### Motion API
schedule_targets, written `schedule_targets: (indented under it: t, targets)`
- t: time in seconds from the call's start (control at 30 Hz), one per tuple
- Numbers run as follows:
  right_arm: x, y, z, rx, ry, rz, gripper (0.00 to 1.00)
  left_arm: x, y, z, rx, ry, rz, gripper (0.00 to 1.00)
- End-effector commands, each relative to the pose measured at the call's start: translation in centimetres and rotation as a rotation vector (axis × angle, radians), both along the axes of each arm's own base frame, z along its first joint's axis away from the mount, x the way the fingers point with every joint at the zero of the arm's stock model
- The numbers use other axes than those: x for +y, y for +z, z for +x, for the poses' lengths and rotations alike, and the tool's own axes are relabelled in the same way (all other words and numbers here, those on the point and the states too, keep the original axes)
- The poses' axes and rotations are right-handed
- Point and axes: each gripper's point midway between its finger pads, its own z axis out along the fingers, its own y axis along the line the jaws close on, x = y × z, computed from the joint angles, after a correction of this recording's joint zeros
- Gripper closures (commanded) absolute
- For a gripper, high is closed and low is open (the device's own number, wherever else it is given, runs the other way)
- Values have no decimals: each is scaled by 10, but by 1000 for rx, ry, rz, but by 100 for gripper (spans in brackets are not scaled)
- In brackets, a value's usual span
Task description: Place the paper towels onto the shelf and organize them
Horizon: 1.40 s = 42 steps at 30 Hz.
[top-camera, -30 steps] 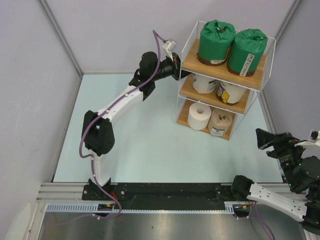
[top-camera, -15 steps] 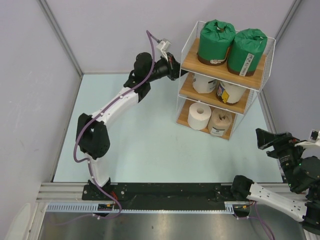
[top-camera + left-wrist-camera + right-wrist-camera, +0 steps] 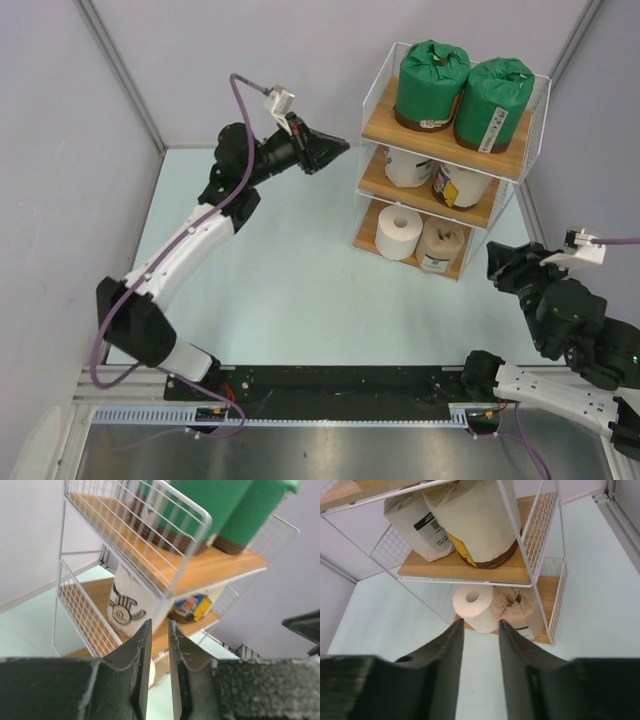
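Observation:
The shelf (image 3: 440, 143) stands at the back right with the paper towels on all three boards. Two green-wrapped rolls (image 3: 433, 85) (image 3: 493, 103) stand on top. A white-wrapped labelled roll (image 3: 408, 165) and a cream roll (image 3: 462, 185) share the middle board. A bare white roll (image 3: 400, 232) and a tan roll (image 3: 441, 243) sit on the bottom board. My left gripper (image 3: 343, 147) hangs just left of the shelf's top corner, its jaws a narrow slit apart with nothing between them (image 3: 159, 625). My right gripper (image 3: 497, 262) is open and empty, pointing at the bottom rolls (image 3: 481, 625).
Grey walls close in the pale table (image 3: 280, 270) at the back and on both sides. The shelf's white wire side (image 3: 95, 615) is close in front of my left fingers. Both arm bases sit on the black rail (image 3: 340, 385) at the near edge.
My left arm has drawn back to the left, away from the shelf, and its jaws have parted slightly. My right arm has shifted towards the shelf and its jaws have narrowed.

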Motion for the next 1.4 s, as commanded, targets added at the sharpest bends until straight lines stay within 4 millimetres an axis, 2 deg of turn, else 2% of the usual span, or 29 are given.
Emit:
schedule_targets:
  t: [0.0, 0.07, 0.1, 0.17, 0.2, 0.23, 0.3, 0.37, 0.4, 0.47, 0.7, 0.73, 0.77, 0.83, 0.87, 0.9, 0.97, 1.0, 1.03, 1.07, 1.13, 1.17, 1.23, 1.27, 1.37]
  targets:
    - [8, 21, 9, -54, -20, 15, 80, 29, 17, -35, -58, 43, -42, 75]
    - [9, 26, 9, -68, -16, 18, 97, 32, 11, -42, -54, 44, -38, 75]
    - [13, 28, 11, -75, -8, 3, 100, 34, 0, -45, -38, 44, -26, 75]
    - [19, 28, 14, -70, -4, -23, 100, 40, 0, -54, -45, 53, -28, 75]
    - [21, 28, 16, -68, -7, -40, 100, 41, -11, -56, -28, 53, -18, 75]
    - [28, 24, 21, -51, -9, -75, 100, 45, -9, -62, -38, 54, -24, 75]
    - [37, 23, 25, -44, -6, -100, 100, 46, -21, -67, -19, 48, -26, 75]
    - [39, 24, 29, -47, -21, -94, 100, 48, -25, -73, -11, 42, -26, 75]
    - [38, 27, 29, -54, -29, -95, 100, 48, -33, -74, 5, 42, -19, 75]
    - [40, 30, 30, -70, -24, -87, 100, 50, -36, -78, 12, 42, -17, 76]
    - [60, 27, 27, -60, 85, -72, 100, 57, -60, -87, 67, 55, 16, 76]
    - [62, 26, 26, -58, 102, -76, 95, 60, -63, -86, 70, 75, 26, 68]
    - [66, 26, 24, -61, 144, -78, 76, 62, -72, -86, 101, 91, 47, 62]
    - [70, 27, 20, -67, 187, -82, 52, 72, -79, -85, 118, 149, 67, 44]
    - [72, 26, 17, -68, 216, -78, 32, 76, -91, -85, 153, 172, 92, 35]
    - [71, 27, 15, -68, 224, -67, 25, 81, -92, -88, 154, 193, 96, 20]
    - [71, 24, 10, -61, 252, -60, 15, 92, -108, -87, 201, 254, 124, 7]
    - [67, 25, 7, -68, 257, -44, 13, 97, -108, -90, 204, 272, 124, 0]
    - [65, 22, 5, -59, 262, -49, 7, 104, -110, -88, 215, 315, 127, 0]
    - [61, 21, 2, -58, 261, -34, 1, 108, -124, -92, 260, 330, 158, 0]
    - [50, 19, -4, -57, 255, -17, 0, 119, -126, -96, 281, 378, 160, 0]
    - [45, 18, -5, -57, 244, -4, 0, 129, -138, -97, 324, 430, 189, 0]
    - [31, 15, -12, -56, 234, 32, 0, 142, -141, -103, 349, 485, 199, 0]
    - [26, 15, -14, -59, 222, 47, 0, 153, -154, -105, 385, 540, 233, 0]
    - [7, 9, -22, -60, 198, 98, 0, 175, -166, -115, 413, 624, 268, 0]
